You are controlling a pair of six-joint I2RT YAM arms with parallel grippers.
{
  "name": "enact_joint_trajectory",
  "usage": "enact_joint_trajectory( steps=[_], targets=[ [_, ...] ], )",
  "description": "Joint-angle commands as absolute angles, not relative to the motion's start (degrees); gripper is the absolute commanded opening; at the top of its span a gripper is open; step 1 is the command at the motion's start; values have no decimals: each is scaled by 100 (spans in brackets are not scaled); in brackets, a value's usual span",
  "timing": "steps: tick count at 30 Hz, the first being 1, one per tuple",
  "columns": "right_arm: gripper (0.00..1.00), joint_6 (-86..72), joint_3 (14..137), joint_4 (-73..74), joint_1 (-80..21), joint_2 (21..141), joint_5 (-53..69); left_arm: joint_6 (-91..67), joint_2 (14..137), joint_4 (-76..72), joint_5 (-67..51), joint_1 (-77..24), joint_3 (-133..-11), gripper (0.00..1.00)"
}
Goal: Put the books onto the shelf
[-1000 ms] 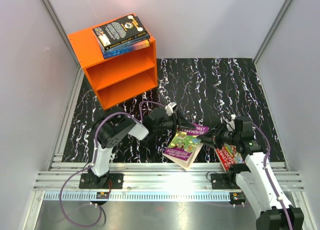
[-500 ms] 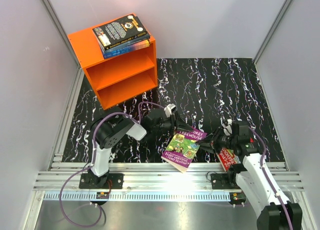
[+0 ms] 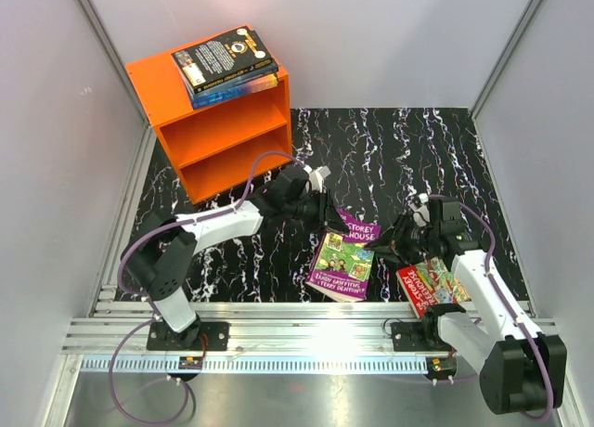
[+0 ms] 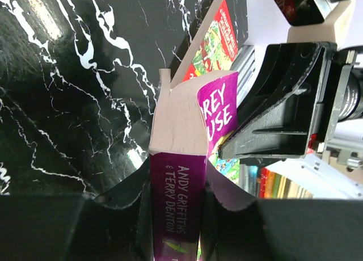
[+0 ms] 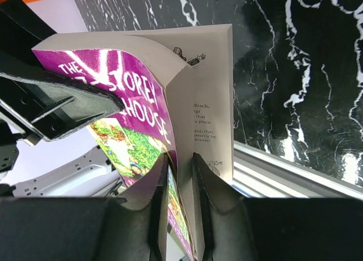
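Observation:
The green-purple book is held tilted between both arms, low over the black marbled mat. My left gripper is shut on its purple spine. My right gripper is shut on the front cover and a few pages at the opposite edge. The red book lies flat on the mat beside the right arm, and also shows behind the held book. The orange shelf stands at the far left. The black book lies on its top, on the blue book; both compartments look bare.
White walls close in the mat on three sides. An aluminium rail runs along the near edge by the arm bases. A purple cable loops above the left arm.
The left arm has stretched out toward the back and its gripper has closed on the book's spine. The book has shifted a little right and away from the front rail, with the right gripper following.

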State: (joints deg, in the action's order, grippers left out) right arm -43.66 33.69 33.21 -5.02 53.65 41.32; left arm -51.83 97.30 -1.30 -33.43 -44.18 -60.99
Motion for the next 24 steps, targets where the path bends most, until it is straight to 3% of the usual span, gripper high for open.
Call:
enact_joint_trajectory(
  steps=[1, 3, 4, 5, 6, 7, 12, 15, 20, 24],
  targets=[
    [0, -4245, 3498, 3218, -439, 5388, 3761, -4596, 9501, 722, -3585, -4394, -5995, 0],
    [0, -4377, 3393, 3156, -431, 5344, 3823, -4649, 9457, 668, -3534, -4447, -6003, 0],
    [7, -4403, 3349, 3155, -431, 5292, 3815, -4641, 9414, 711, -3429, -4465, -6046, 0],
    [30, -4412, 3340, 3199, -431, 5256, 3762, -4623, 9404, 825, -3341, -4465, -6090, 0],
    [60, -4395, 3331, 3347, -431, 5195, 3736, -4562, 9396, 1061, -3253, -4465, -6213, 0],
    [99, -4351, 3340, 3444, -431, 5160, 3683, -4527, 9387, 1211, -3148, -4456, -6292, 0],
    [100, -4061, 3778, 4515, -439, 4931, 3226, -4622, 8940, 2257, -1575, -4439, -6837, 0],
    [100, -4262, 4008, 4632, -431, 4634, 3541, -5348, 8335, 2172, -802, -4325, -6759, 0],
    [100, -6044, 3473, 3685, -439, 3904, 4656, -7748, 7024, 2873, 1830, -4420, -6197, 0],
    [100, -7503, 2980, 2588, -448, 3043, 4808, -8718, 6864, 3224, 2496, -4456, -6380, 0]
  ],
)
